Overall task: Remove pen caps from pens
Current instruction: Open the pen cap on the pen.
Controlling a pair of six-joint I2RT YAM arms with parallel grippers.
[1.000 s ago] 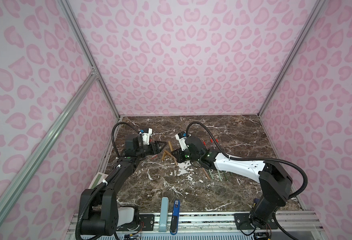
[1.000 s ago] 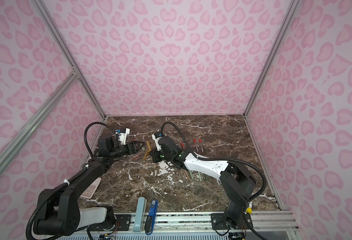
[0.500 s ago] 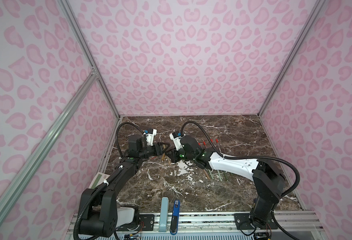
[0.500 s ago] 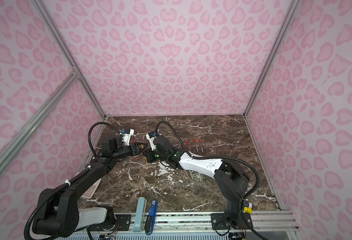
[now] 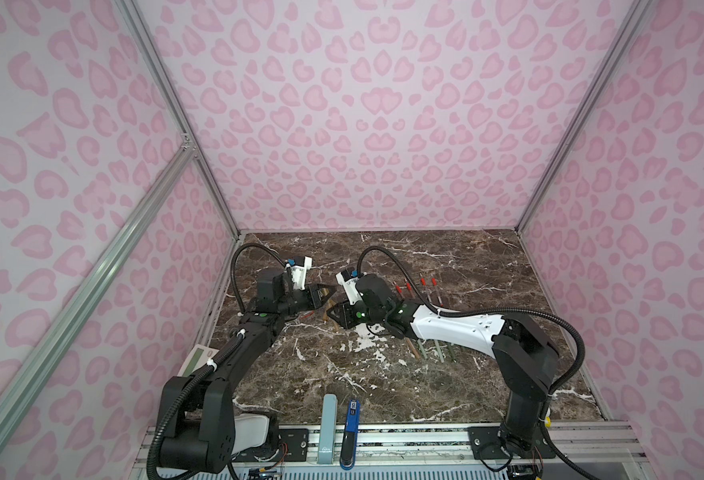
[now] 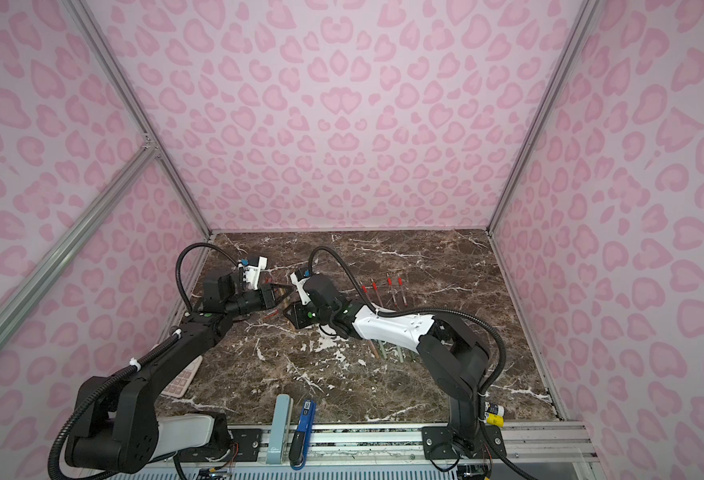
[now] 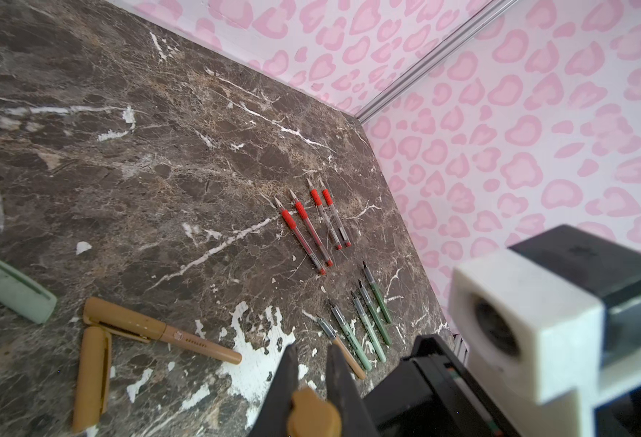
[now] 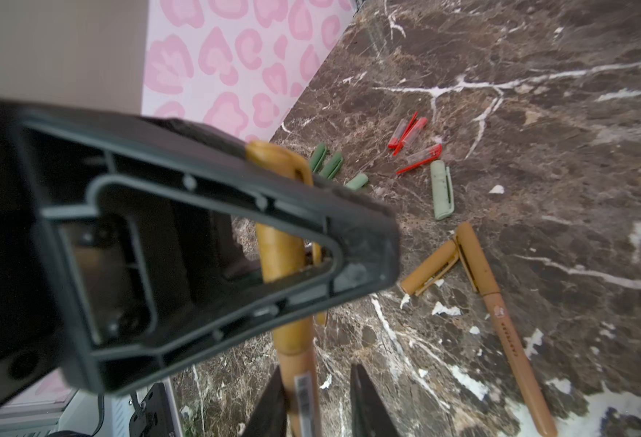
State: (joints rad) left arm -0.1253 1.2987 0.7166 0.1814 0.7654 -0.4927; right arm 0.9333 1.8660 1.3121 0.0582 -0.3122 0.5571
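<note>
A tan-brown pen [image 8: 296,352] hangs in the air between my two grippers. My left gripper [image 7: 312,350] is shut on its cap [image 7: 313,414], and this same cap [image 8: 279,242] runs through the left fingers in the right wrist view. My right gripper [image 8: 317,372] is open: the barrel lies against one finger with a gap to the other. In both top views the left gripper [image 5: 321,296] and right gripper [image 5: 335,316] meet at the table's back left. Uncapped red pens [image 7: 303,227] and green pens [image 7: 368,318] lie in rows. Loose red caps [image 8: 413,140] and green caps [image 8: 330,164] lie near the wall.
A second tan pen [image 8: 500,321] lies on the marble beside a loose tan cap [image 8: 428,268] and a pale green cap [image 8: 441,193]. A pale-blue case [image 5: 326,428] and a blue-and-black tool [image 5: 352,432] sit at the front edge. A calculator [image 6: 184,380] lies under the left arm.
The right gripper carried the tan pen leftward to the left gripper. The left jaws closed on the cap end. The right jaws have since parted around the barrel.
</note>
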